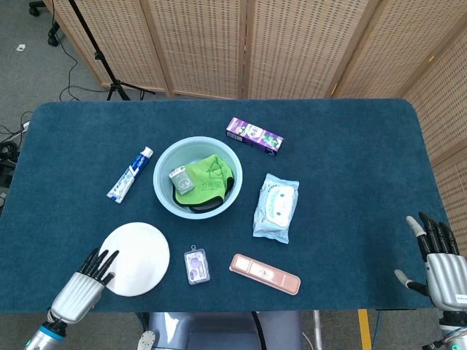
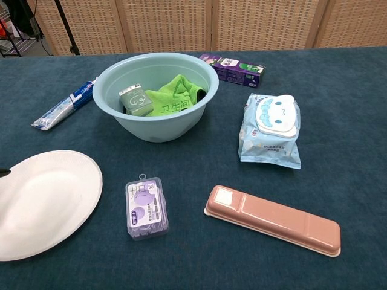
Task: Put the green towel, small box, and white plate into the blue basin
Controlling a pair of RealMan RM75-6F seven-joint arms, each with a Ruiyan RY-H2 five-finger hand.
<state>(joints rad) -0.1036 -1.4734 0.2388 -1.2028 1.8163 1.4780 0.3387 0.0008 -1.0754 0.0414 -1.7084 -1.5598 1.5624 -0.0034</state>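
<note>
The blue basin (image 1: 162,191) (image 2: 163,127) stands left of the table's middle. Inside it lie the green towel (image 1: 212,176) (image 2: 175,96) and the small box (image 1: 179,179) (image 2: 134,99). The white plate (image 1: 139,257) (image 2: 45,199) lies flat on the cloth near the front left. My left hand (image 1: 84,283) hovers at the plate's left rim, fingers (image 1: 106,260) stretched out and apart, their tips over the rim; it grips nothing. In the chest view only a dark fingertip (image 2: 3,173) shows. My right hand (image 1: 438,262) hangs at the front right corner, fingers spread, empty.
A toothpaste tube (image 1: 131,173) lies left of the basin and a purple carton (image 1: 254,135) behind it. A wet-wipes pack (image 1: 276,206), a pink case (image 1: 265,273) and a small purple floss box (image 1: 196,265) lie right of the plate. Wicker screens stand behind the table.
</note>
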